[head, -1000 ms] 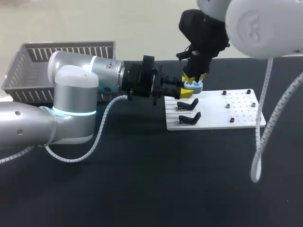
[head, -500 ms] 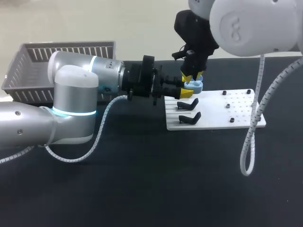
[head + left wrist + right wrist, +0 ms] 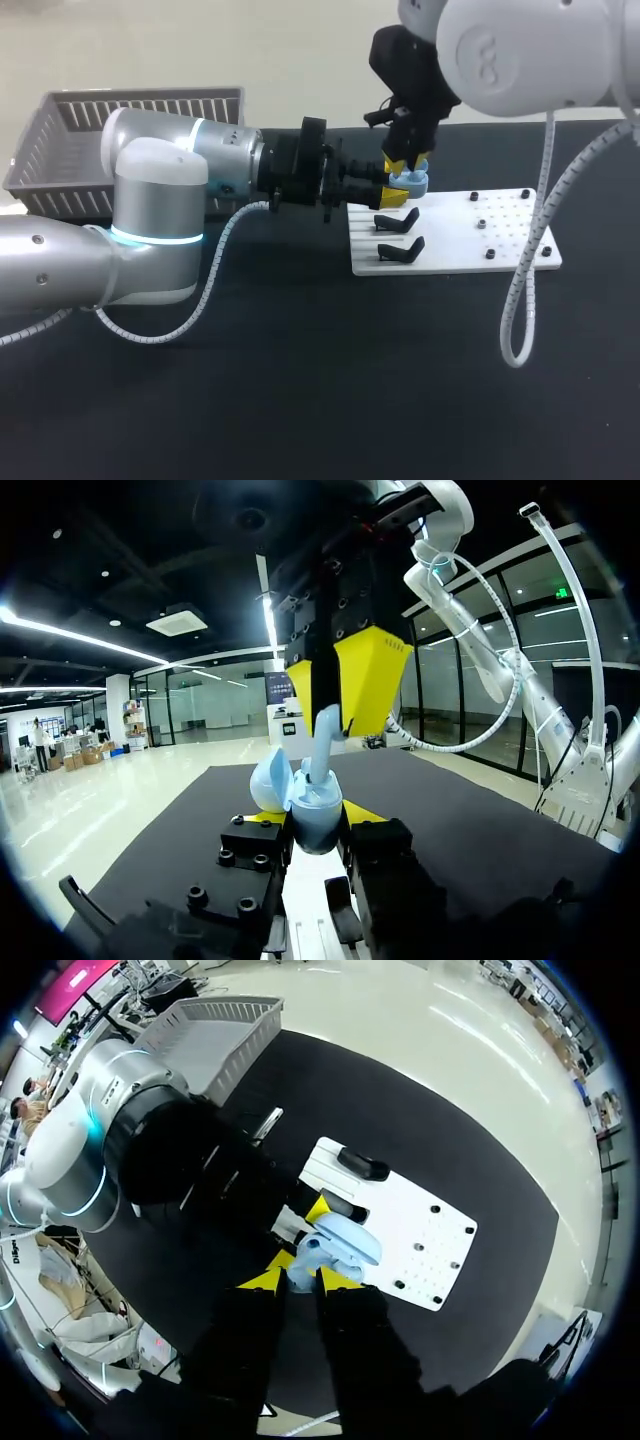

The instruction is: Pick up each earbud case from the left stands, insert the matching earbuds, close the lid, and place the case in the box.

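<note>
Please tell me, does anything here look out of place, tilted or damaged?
Nothing stands out. The left pincer holds the blue earbud case upright, lid open; the right pincer holds an earbud at its opening. Two empty black stands sit straight on the white board.

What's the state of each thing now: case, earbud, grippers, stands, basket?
earbud case: upright, lid open, held above the white board
earbud: stem down at the case's opening, not seated
left gripper: shut on the earbud case
right gripper: shut on the earbud, above the case
near stands: both empty
basket: upright, contents unclear
</note>
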`<state>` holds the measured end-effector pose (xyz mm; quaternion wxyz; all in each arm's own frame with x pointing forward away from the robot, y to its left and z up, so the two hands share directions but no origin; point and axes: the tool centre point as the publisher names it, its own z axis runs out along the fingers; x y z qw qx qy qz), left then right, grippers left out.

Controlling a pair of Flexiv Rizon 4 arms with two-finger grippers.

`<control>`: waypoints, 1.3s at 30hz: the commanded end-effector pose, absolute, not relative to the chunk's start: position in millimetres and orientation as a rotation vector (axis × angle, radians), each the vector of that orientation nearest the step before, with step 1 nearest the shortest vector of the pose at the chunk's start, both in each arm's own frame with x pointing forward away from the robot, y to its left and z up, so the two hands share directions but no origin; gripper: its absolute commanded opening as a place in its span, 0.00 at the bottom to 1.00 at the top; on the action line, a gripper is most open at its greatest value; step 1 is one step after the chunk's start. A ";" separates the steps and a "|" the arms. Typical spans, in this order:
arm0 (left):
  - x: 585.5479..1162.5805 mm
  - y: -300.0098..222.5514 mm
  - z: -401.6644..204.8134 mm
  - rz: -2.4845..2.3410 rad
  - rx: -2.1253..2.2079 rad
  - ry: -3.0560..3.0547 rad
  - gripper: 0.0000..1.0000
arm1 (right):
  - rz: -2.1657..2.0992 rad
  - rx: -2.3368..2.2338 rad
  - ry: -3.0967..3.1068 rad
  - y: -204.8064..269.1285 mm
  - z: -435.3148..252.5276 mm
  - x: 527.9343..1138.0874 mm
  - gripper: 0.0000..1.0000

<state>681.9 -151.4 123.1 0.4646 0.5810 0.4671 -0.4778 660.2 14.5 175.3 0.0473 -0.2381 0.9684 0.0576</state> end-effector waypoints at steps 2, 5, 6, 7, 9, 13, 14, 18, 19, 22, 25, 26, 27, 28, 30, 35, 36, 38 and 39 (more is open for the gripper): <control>681.0 -151.5 122.1 -1.169 1.424 1.146 0.00 | 0.175 -0.728 2.956 15.2 173.4 661.6 0.00; 681.0 -151.5 122.1 -1.169 1.424 1.146 0.00 | 0.173 -0.729 2.959 14.5 171.5 662.6 0.00; 681.0 -151.5 122.1 -1.169 1.424 1.146 0.00 | 0.173 -0.729 2.960 14.3 170.8 662.9 0.00; 681.0 -151.5 122.1 -1.169 1.424 1.146 0.00 | 0.172 -0.729 2.962 14.1 169.9 663.2 0.00; 681.0 -151.5 122.1 -1.169 1.424 1.146 0.00 | 0.174 -0.726 2.966 13.3 168.2 664.3 0.00; 681.0 -151.5 122.1 -1.169 1.424 1.146 0.00 | 0.173 -0.718 2.973 11.8 165.3 666.1 0.00; 681.0 -151.5 122.1 -1.169 1.424 1.146 0.00 | 0.173 -0.717 2.974 11.6 164.7 666.4 0.00; 681.0 -151.5 122.1 -1.169 1.424 1.146 0.00 | 0.174 -0.709 2.975 10.6 163.4 668.0 0.00; 681.0 -151.5 122.1 -1.169 1.424 1.146 0.00 | 0.175 -0.707 2.975 10.4 163.3 668.3 0.00; 681.0 -151.5 122.1 -1.169 1.424 1.146 0.00 | 0.176 -0.704 2.973 10.5 163.2 668.9 0.00; 681.0 -151.5 122.1 -1.169 1.424 1.146 0.00 | 0.177 -0.702 2.970 10.7 163.2 669.5 0.00; 681.0 -151.5 122.1 -1.169 1.424 1.146 0.00 | 0.177 -0.703 2.971 11.0 162.7 670.0 0.00; 681.0 -151.5 122.1 -1.169 1.424 1.146 0.00 | 0.176 -0.704 2.972 11.2 161.8 670.3 0.00; 681.0 -151.5 122.1 -1.169 1.424 1.146 0.00 | 0.175 -0.705 2.974 11.3 161.0 670.6 0.00; 681.0 -151.5 122.1 -1.169 1.424 1.146 0.00 | 0.173 -0.706 2.978 11.6 158.8 671.3 0.00; 681.0 -151.5 122.1 -1.169 1.424 1.146 0.00 | 0.165 -0.717 2.985 12.6 156.2 672.6 0.00; 681.0 -151.5 122.1 -1.169 1.424 1.146 0.00 | 0.164 -0.718 2.986 12.6 155.7 673.1 0.00; 681.0 -151.5 122.1 -1.169 1.424 1.146 0.00 | 0.161 -0.719 2.989 12.5 155.3 673.6 0.00; 681.0 -151.5 122.1 -1.169 1.424 1.146 0.00 | 0.160 -0.718 2.990 12.4 155.3 673.6 0.01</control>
